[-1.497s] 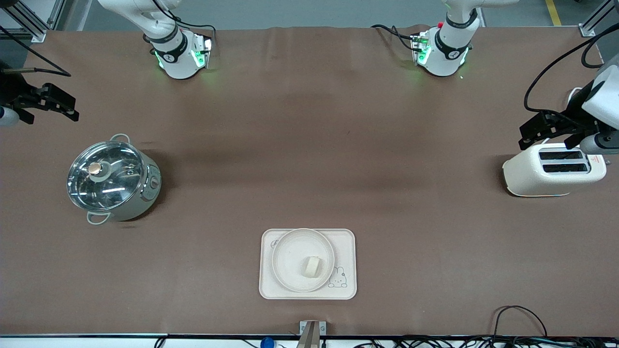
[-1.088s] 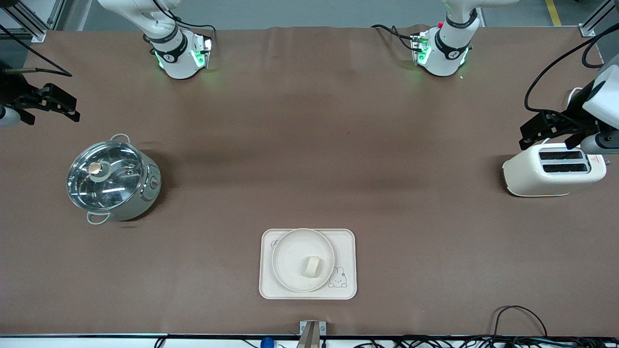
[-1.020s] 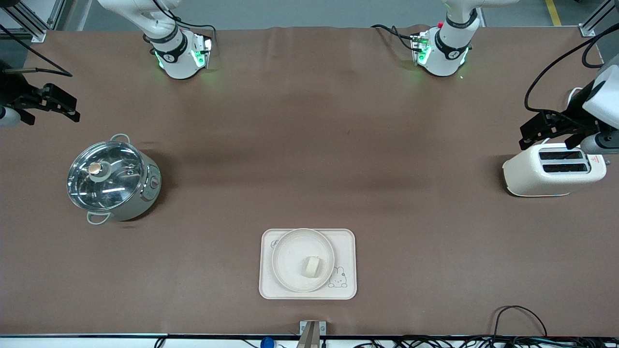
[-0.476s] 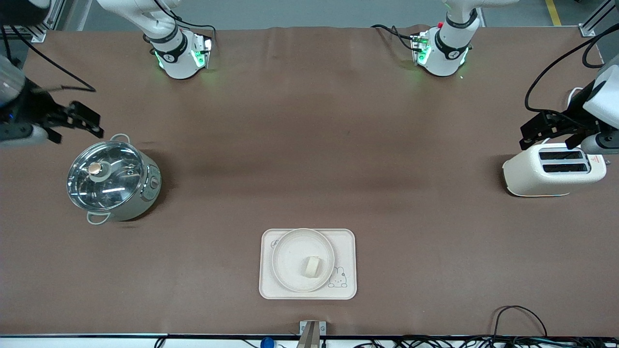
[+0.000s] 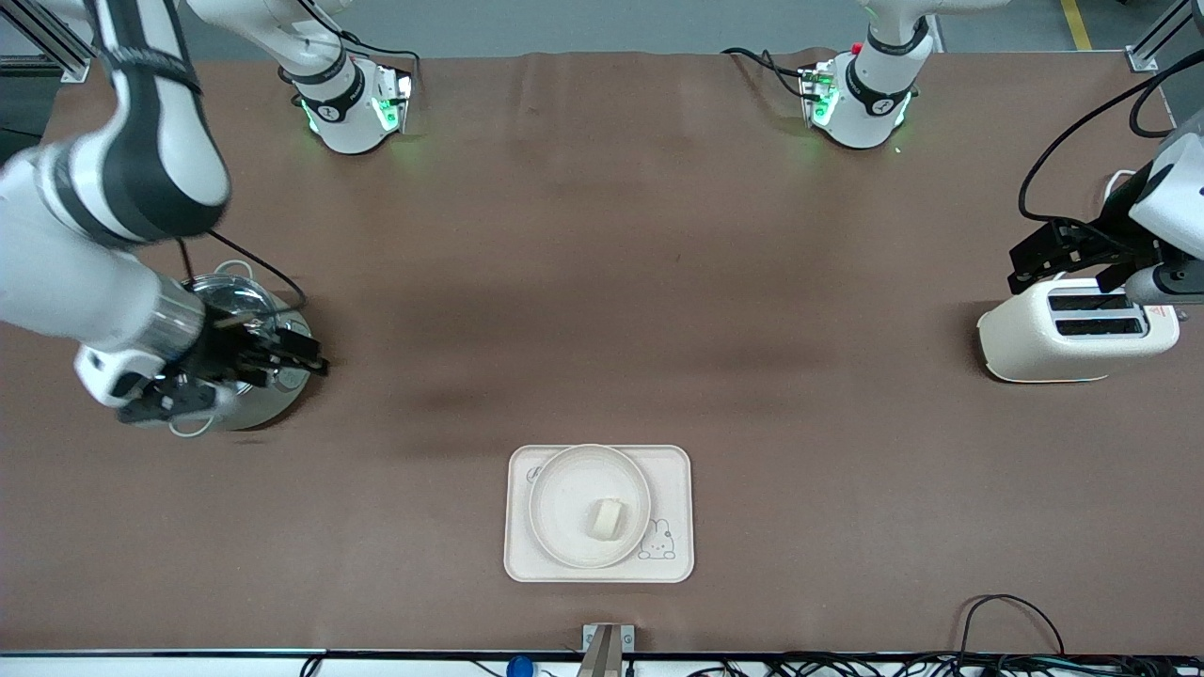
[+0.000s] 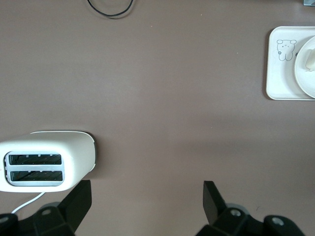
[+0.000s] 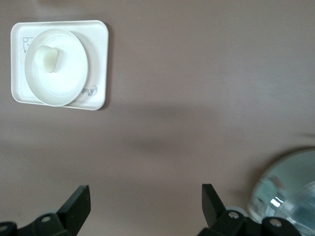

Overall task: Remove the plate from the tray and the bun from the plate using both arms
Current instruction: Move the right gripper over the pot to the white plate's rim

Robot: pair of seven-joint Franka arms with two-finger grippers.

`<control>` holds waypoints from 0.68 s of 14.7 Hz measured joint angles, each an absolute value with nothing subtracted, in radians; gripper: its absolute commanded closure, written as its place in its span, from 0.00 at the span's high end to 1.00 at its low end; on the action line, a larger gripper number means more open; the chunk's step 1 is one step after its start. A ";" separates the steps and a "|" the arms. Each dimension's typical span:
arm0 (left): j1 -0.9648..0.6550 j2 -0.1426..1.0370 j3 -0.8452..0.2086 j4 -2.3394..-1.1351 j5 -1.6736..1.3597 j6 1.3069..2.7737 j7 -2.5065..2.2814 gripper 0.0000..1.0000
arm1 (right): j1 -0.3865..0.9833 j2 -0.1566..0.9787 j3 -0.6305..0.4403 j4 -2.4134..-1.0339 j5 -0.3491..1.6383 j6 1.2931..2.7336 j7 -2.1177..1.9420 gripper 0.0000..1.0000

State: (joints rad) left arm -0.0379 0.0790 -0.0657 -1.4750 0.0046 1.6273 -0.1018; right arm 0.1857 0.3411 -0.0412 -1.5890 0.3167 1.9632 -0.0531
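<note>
on the tray [image 5: 673, 467], near the table edge closest to the front camera and about midway between the two ends, sits the plate [image 5: 564, 489], and the bun [image 5: 608, 518] lies on the plate, off its middle toward the front camera. the tray's rabbit drawing [image 5: 657, 543] shows just beside the plate's rim. in the right wrist view the plate [image 7: 69, 83] lies on the tray [image 7: 101, 59] with the bun [image 7: 47, 57] on it; in the left wrist view only a part of the plate [image 6: 306, 73] and the tray [image 6: 280, 73] is seen.

the right gripper [image 5: 299, 353] hangs over the pot [image 5: 246, 402] at the right arm's end of the table, its fingers [image 7: 79, 203] spread wide and holding nothing. the pot's glass lid [image 7: 288, 189] shows in the right wrist view, and most of the pot is hidden under the arm in the front view.

the left gripper [image 5: 1021, 265] hangs over the toaster [image 5: 1035, 348] at the left arm's end of the table, near the toaster's edge that lies farther from the front camera. its fingers [image 6: 212, 198] are spread apart and empty. the toaster [image 6: 47, 160] stands upright with both slots facing up, and a white cord [image 6: 24, 202] runs from it.

both grippers are well apart from the tray.
</note>
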 measured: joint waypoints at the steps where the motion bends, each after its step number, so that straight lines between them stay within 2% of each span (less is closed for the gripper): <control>1: -0.038 0.081 -0.066 -1.475 0.005 1.627 -0.102 1.00 | 0.214 0.392 -0.040 -1.559 0.329 1.982 -0.025 0.99; 5: -0.038 0.082 -0.065 -1.477 0.005 1.627 -0.102 1.00 | 0.327 0.619 -0.037 -1.380 0.335 2.083 0.128 0.99; 8: -0.037 0.083 -0.065 -1.477 0.005 1.627 -0.102 1.00 | 0.374 0.769 -0.034 -1.328 0.372 2.283 0.154 0.97; 10: -0.036 0.083 -0.064 -1.478 0.005 1.627 -0.101 1.00 | 0.379 0.855 -0.015 -1.284 0.406 2.357 0.161 0.96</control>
